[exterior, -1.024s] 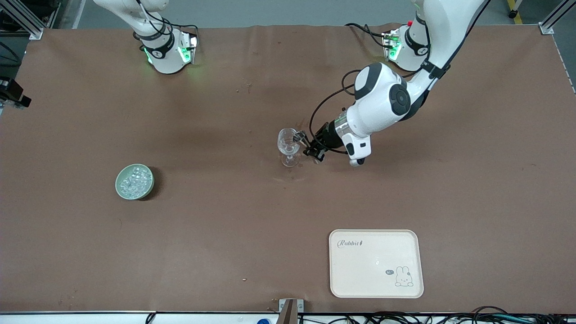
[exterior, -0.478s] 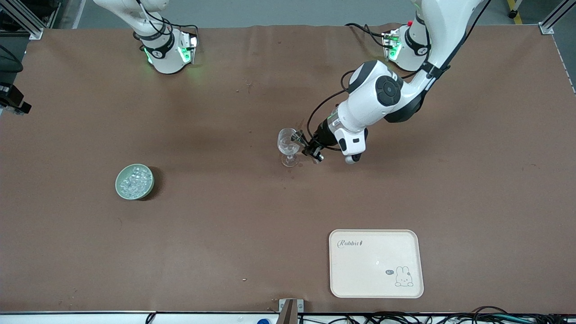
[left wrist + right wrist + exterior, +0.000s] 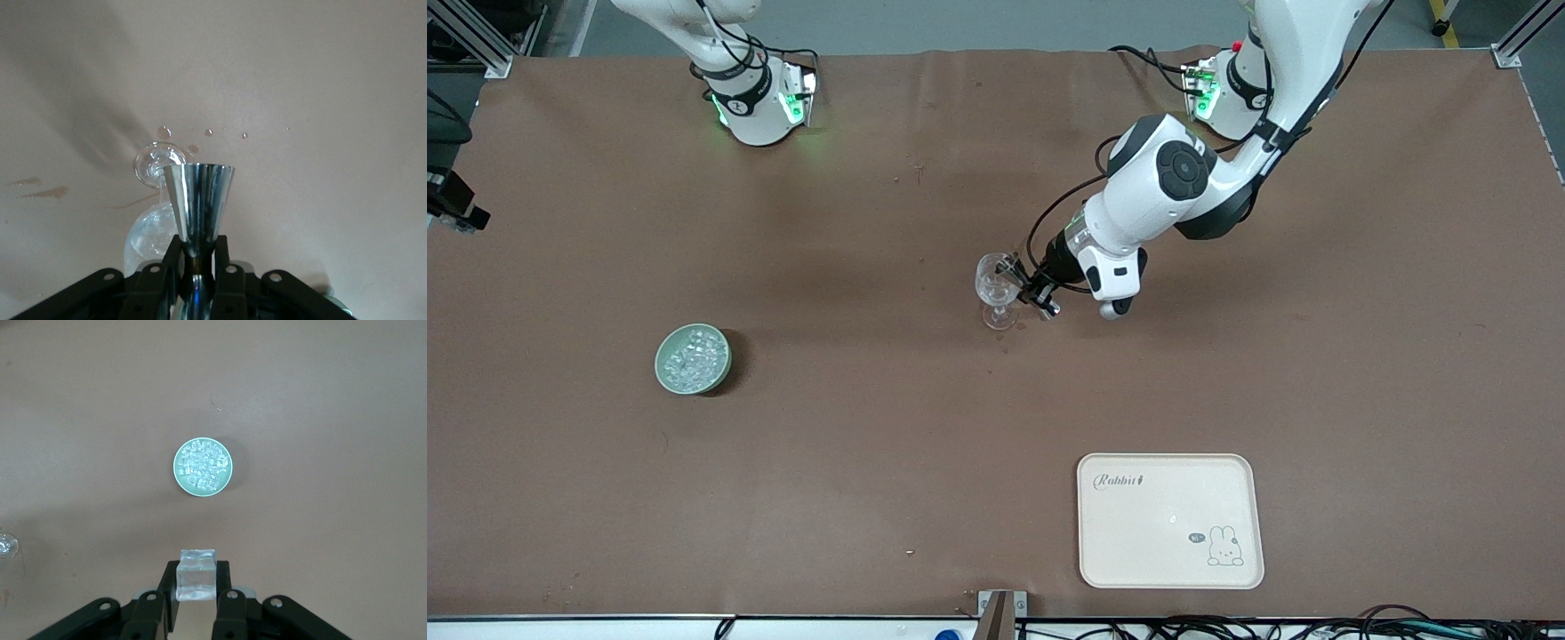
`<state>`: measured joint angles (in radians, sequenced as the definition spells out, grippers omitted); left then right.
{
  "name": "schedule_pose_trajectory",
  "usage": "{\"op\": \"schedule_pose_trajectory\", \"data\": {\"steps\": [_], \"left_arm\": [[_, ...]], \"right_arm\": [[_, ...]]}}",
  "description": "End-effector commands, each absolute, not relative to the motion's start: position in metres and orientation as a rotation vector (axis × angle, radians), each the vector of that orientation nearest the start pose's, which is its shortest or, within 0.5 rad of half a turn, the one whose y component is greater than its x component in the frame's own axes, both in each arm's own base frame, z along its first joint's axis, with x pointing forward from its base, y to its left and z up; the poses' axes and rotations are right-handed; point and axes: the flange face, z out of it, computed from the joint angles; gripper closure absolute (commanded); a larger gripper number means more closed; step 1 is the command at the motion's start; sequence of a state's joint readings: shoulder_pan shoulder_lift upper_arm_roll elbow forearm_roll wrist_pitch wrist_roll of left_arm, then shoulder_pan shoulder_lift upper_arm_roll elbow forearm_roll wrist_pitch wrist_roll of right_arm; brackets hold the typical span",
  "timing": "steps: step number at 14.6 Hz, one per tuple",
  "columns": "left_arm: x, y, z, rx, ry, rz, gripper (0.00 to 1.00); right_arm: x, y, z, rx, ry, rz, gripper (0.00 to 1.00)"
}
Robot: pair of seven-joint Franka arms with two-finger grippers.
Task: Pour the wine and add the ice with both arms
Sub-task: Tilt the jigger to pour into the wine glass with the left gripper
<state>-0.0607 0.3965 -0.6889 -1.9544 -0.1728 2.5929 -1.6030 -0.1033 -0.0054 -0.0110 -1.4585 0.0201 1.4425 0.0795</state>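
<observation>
Pour stage: left claw [image 3: 198, 267] clamped on steel jigger [image 3: 199, 203] tipped at stemmed glass [image 3: 993, 286]; right claw [image 3: 195, 597] gripping one ice cube [image 3: 196, 575] above bowl [image 3: 203, 467], not yet added

The right gripper's fingers [image 3: 166, 595] are squeezing one ice cube [image 3: 195, 575], high over a green bowl [image 3: 180, 477] of ice [image 3: 203, 466] on the worktop [image 3: 333, 420].

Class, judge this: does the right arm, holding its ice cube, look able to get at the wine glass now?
Probably not yet: the left gripper, shut on a metal measuring cup, is at the glass. The right gripper holds its cube above the bowl.
</observation>
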Motion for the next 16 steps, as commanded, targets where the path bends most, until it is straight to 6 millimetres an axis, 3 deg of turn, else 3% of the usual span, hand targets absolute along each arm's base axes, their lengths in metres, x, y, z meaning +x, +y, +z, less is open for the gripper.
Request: {"op": "schedule_pose_trajectory", "data": {"steps": [1,7,11,14,16], "left_arm": [[0.488,-0.419,0.354,-3.053,-1.798,0.321,0.98],[0.492,-0.413,0.362,-3.011,-1.885,0.349,0.99],[0.494,-0.407,0.365,-2.912,-2.052,0.51,1.0],[0.509,-0.39,0.363,-2.849,-2.161,0.582,0.99],[0.524,-0.371,0.361,-2.837,-2.222,0.637,0.99]], "right_arm": [[0.53,-0.055,0.671,-3.085,0.301,-0.001,0.99],[0.53,-0.054,0.669,-3.084,0.301,0.011,0.99],[0.53,-0.035,0.665,-3.088,0.26,0.051,0.99],[0.536,0.008,0.659,-3.096,0.223,0.064,0.99],[0.546,0.045,0.64,-3.095,0.263,0.109,1.0]]}}
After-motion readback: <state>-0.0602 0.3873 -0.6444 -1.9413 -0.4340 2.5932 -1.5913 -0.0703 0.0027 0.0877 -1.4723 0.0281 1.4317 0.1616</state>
